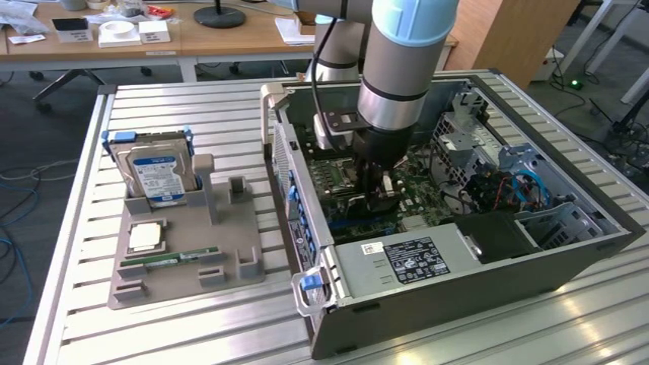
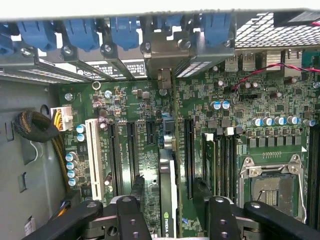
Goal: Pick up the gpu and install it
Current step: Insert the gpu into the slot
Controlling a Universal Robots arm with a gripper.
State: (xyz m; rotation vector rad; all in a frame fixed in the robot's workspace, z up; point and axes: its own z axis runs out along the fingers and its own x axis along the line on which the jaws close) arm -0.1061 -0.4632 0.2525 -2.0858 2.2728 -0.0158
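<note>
The gpu (image 2: 167, 192) is a thin dark card with a green logo on its top edge. It stands on edge in a slot of the motherboard (image 2: 250, 100), and its silver end bracket (image 2: 164, 75) reaches the case's rear wall. My gripper (image 2: 175, 206) is directly over the card and open. One black finger (image 2: 131, 212) stands clear on each side, with bare board showing in both gaps. In the exterior view my gripper (image 1: 378, 188) reaches down into the open computer case (image 1: 304, 251) over the motherboard.
Blue slot clips (image 2: 122, 30) line the case's rear wall, and a white slot (image 2: 92, 155) and the CPU socket (image 2: 272, 187) flank the card. On the exterior view's left, a grey holder (image 1: 239, 262) carries a hard drive (image 1: 157, 176) and a green memory stick (image 1: 167, 260). The power supply (image 1: 406, 260) fills the case's near corner.
</note>
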